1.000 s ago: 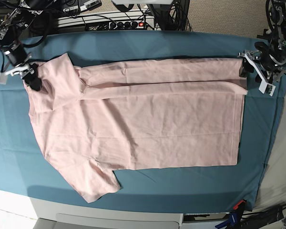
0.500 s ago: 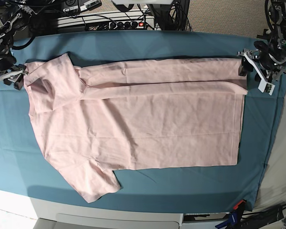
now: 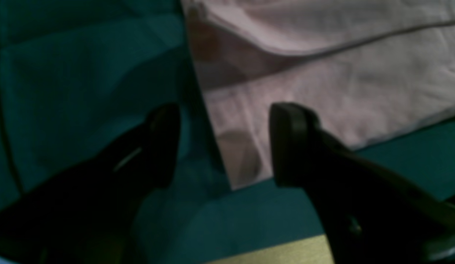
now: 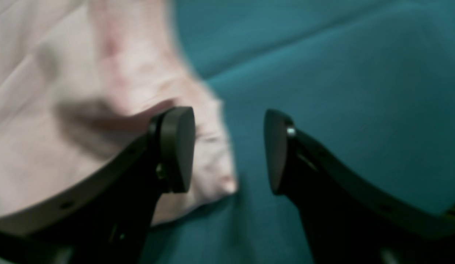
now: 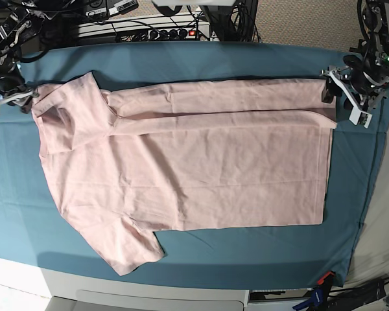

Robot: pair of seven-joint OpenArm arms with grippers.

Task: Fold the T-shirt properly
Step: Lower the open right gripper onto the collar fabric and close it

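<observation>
the base view looked straight down from high above, taking in the whole teal table cloth (image 5: 181, 65) and the t-shirt (image 5: 194, 162). the left wrist view sat close behind the left gripper (image 3: 223, 143), facing down over its parted fingers at the shirt's corner by the cloth edge. the right wrist view looked close past the right gripper (image 4: 229, 150) at another shirt corner. both wrist patches lay at opposite ends of the base view.

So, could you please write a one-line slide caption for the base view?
Pale pink cotton T-shirt partly folded on teal table cloth, both open grippers, left gripper, right gripper, at its ends.
</observation>
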